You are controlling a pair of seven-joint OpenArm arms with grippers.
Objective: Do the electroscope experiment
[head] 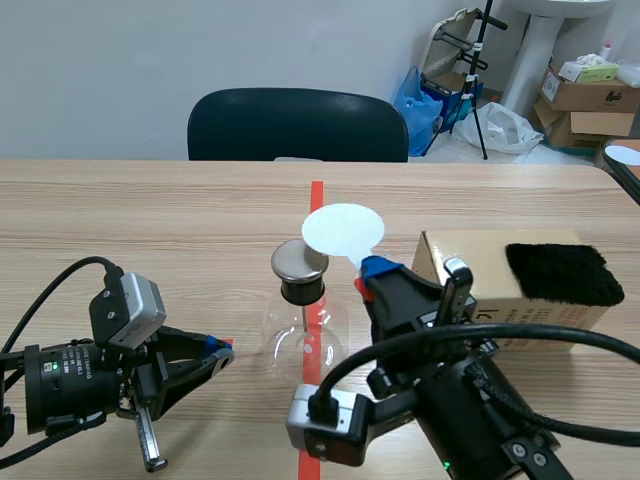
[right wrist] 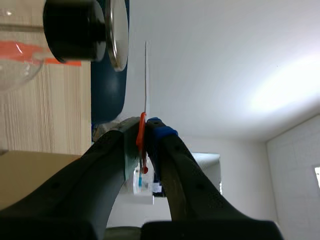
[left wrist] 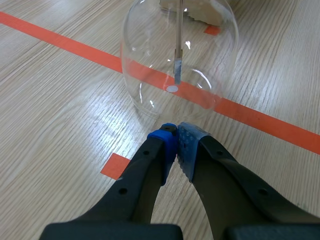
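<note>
Nearest, pinches with the right gripper point(head: 374, 272) the orange stem point(right wrist: 142, 135) of a thin white disc point(head: 343, 231), pads closed tight on that stem. Looks to be at the step of bringing the disc to the metal cap point(head: 298, 260). Shows a small gap between them in the right wrist view, with the disc edge-on beside the cap.

To do it well:
- Approach slowly and level.
- Aim the disc's face or edge at the cap alone.
- Stay off the glass and avoid nudging the flask, which looks light and easy to tip.
- Watch the strip inside for any swing.

Lies low on the table point(head: 150, 215) with the left gripper point(left wrist: 177, 137), pads pressed together on nothing, just short of the flask's wall.

Next, stands upright on the red tape: a round clear flask point(head: 303, 335), black-collared under the cap. Holds only a thin rod point(left wrist: 178, 30) down its middle with a small greyish strip point(left wrist: 177, 71) at the end, hanging straight. No liquid to be seen.

Further right, a cardboard box point(head: 540, 318), closed, contents hidden, bearing a black furry cloth point(head: 560, 272) on top.

Beyond the table, a dark chair point(head: 297, 125).
</note>
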